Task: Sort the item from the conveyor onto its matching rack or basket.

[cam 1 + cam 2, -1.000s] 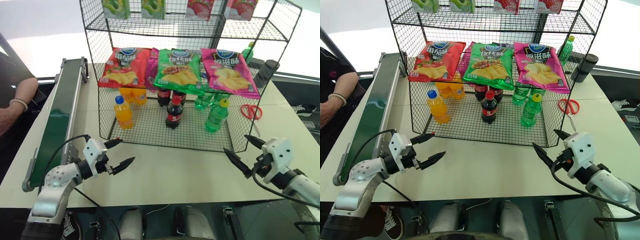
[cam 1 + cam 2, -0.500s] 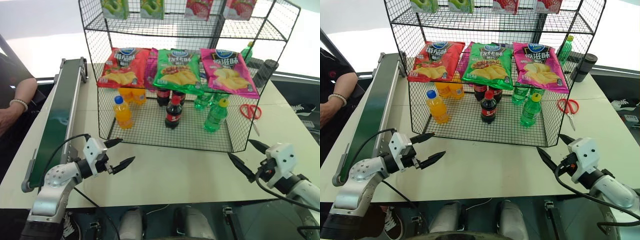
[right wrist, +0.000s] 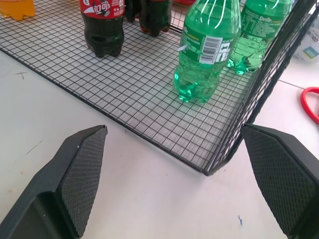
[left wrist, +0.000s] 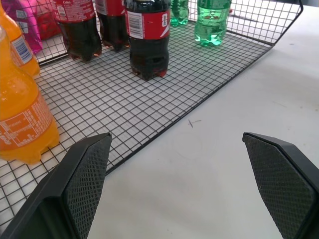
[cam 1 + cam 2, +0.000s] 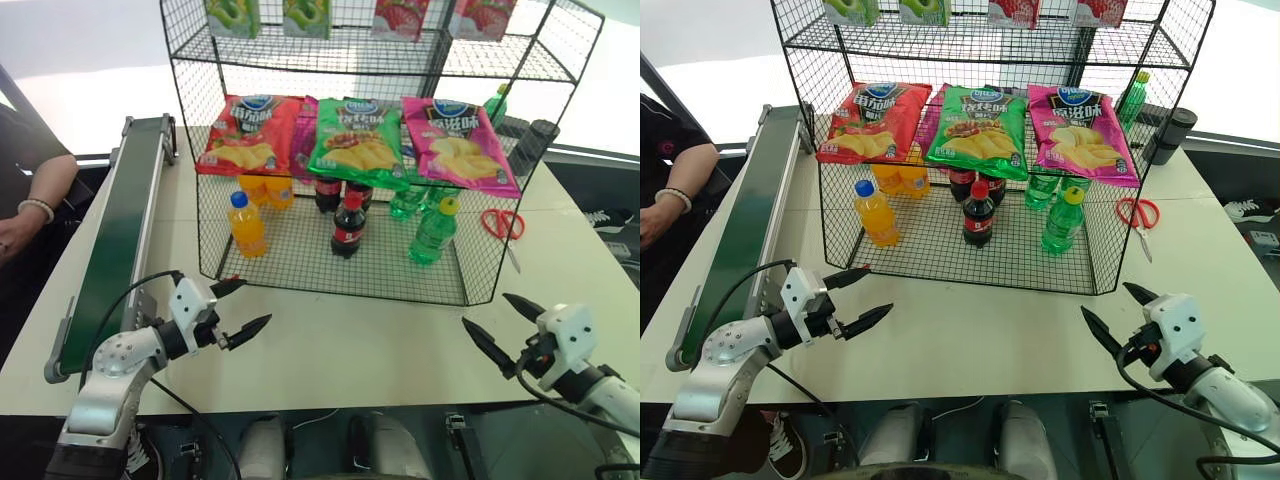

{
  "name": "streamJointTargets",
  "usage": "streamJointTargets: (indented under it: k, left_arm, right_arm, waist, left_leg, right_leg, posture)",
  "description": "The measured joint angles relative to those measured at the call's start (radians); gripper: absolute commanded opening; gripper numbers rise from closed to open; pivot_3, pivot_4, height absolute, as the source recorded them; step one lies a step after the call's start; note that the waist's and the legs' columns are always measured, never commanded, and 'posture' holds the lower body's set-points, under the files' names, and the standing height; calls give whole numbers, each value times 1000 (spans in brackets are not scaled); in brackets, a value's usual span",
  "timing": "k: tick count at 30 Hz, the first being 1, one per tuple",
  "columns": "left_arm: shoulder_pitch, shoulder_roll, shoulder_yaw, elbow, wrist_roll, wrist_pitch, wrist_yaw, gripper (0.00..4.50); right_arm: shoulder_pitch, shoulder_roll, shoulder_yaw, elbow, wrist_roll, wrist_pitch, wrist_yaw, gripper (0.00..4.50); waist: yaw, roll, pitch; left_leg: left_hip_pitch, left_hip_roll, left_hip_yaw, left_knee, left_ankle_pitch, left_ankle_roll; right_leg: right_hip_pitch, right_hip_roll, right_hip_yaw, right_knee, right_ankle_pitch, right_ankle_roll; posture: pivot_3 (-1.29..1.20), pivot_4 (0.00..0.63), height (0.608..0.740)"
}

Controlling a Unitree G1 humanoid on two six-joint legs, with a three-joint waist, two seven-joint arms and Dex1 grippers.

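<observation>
At the table's near edge, the right gripper [image 5: 503,327] has drawn back and sunk toward the robot's right over the last second, its black fingers spread wide and holding nothing; the left gripper [image 5: 239,305] has kept its place, equally wide and empty. Just beyond them, the green soda bottle [image 5: 433,232] with its yellow cap stands upright on the bottom tier of the black wire rack [image 5: 400,290], near the rack's right corner, in line with a cola bottle [image 5: 347,225] and an orange-drink bottle [image 5: 245,224]. Further left, the dark green conveyor [image 5: 118,235] runs away bare. The retreat suggests the placement is done and the arm is clearing off.
</observation>
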Motion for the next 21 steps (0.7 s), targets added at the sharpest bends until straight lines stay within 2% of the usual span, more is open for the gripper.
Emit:
streamJointTargets:
  k: [21]
  left_arm:
    - [10, -2, 0, -3, 3, 0, 31, 4500]
  right_arm:
    - [-44, -4, 3, 40, -8, -1, 23, 4460]
  waist:
    - [0, 0, 0]
  left_leg:
    - [0, 0, 0, 0, 0, 0]
  right_leg:
    - [0, 0, 0, 0, 0, -1]
  posture:
    - [0, 150, 740]
